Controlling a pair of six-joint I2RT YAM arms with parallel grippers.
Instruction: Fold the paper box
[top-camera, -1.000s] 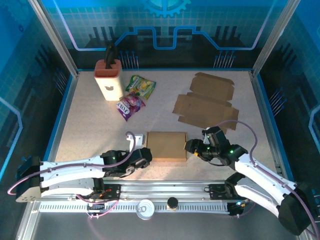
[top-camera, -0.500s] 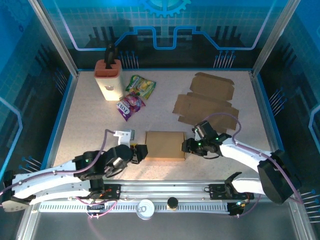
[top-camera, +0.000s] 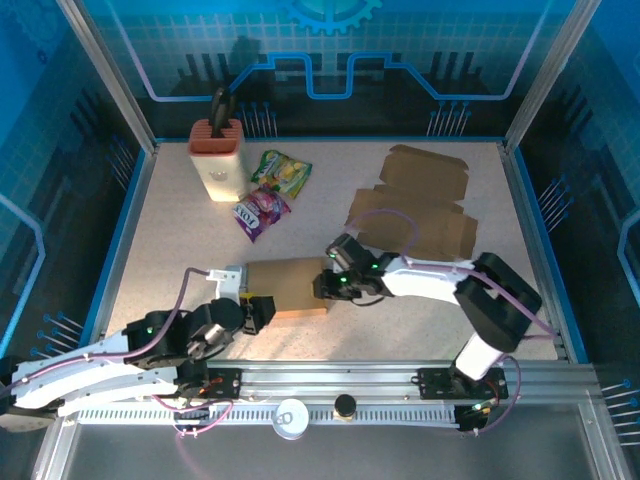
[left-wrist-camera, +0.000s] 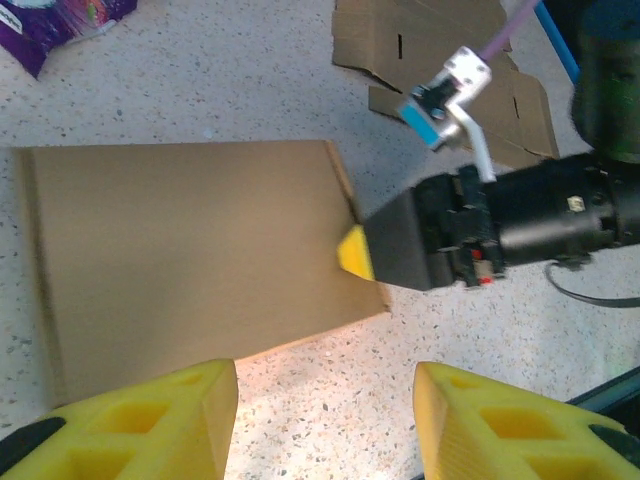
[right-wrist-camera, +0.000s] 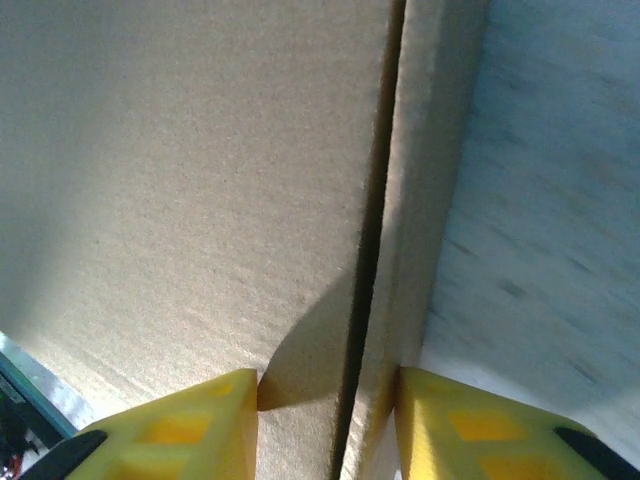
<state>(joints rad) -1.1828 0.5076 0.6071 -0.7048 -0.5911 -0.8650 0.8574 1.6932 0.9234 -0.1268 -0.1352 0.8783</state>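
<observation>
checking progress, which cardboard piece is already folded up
The box near the front, closed into a block; the sheets at back right lie flat and unfolded.

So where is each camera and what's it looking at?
Top camera: above and behind the arms, looking down at the table; left arm and right arm show.
Left wrist camera: on the left arm, facing the box; left fingers show.
Right wrist camera: on the right arm, close against the box edge; right fingers show.
Shared: all three see the box.
</observation>
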